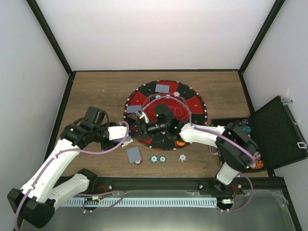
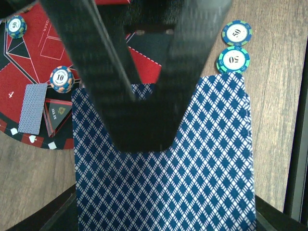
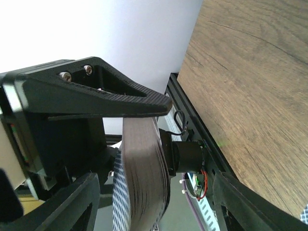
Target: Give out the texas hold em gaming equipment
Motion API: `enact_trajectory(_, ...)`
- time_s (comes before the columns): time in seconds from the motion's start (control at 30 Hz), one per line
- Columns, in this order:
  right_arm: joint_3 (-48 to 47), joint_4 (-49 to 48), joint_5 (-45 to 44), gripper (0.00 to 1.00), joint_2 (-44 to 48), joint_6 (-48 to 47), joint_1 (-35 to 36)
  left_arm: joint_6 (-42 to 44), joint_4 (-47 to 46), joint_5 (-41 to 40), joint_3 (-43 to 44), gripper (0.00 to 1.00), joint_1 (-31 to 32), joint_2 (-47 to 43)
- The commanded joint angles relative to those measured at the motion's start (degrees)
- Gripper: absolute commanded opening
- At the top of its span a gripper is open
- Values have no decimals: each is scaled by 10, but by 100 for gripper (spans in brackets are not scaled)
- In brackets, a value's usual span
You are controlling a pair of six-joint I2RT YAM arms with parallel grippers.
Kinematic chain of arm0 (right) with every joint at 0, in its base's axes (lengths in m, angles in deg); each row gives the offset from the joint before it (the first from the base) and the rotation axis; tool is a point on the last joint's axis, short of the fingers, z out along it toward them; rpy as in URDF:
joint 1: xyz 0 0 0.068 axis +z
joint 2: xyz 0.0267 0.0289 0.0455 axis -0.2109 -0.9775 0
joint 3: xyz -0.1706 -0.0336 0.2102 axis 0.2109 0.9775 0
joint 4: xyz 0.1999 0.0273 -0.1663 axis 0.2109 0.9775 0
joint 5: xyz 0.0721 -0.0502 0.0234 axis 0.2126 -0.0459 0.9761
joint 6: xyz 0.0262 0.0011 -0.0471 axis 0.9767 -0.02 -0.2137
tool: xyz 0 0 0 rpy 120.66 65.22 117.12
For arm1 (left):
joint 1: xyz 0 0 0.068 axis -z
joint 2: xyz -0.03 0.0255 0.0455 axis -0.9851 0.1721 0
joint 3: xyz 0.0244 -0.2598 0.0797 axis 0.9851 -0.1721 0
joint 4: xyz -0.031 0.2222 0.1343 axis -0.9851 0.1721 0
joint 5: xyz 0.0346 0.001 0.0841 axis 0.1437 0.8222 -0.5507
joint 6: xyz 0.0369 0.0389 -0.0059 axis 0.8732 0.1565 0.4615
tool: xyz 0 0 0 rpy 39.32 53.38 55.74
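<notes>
My left gripper (image 1: 120,137) is shut on a deck of blue-diamond-backed cards (image 2: 192,168), which fills its wrist view. My right gripper (image 1: 143,125) meets it over the near left part of the round mat (image 1: 191,103). Its jaws stand open on either side of the deck's edge (image 3: 144,163), and the right-hand finger (image 3: 240,202) is clearly apart from it. Single cards lie on the mat (image 1: 163,88) (image 1: 131,109) and on the table (image 1: 134,154). Teal chips (image 1: 158,159), a pale chip (image 1: 183,157) and an orange disc (image 1: 180,143) sit near the mat's front edge.
An open black case (image 1: 279,132) with more chips (image 1: 246,126) stands at the right. The left wrist view shows two chips marked 50 on the wood (image 2: 237,32) (image 2: 233,59), and a 10 chip (image 2: 61,78) beside a card (image 2: 32,108) on the mat. A black rail (image 1: 159,183) edges the table's near side.
</notes>
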Motion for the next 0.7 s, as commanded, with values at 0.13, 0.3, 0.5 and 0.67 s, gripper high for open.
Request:
enact_trajectory(0.13,-68,-45,26,65,-67,22,32,9,-10,18,10,5,-1,-4)
enact_trajectory(0.3,-91,-72,38,64,-104,39,40,10,-8,14,10,5,-1,-2)
enact_trajectory(0.5,-90,-87,39,61,-132,50,37,11,-9,12,8,5,-1,-4)
enact_trajectory(0.67,-65,-87,33,59,-133,49,26,15,-7,11,7,5,-1,-9)
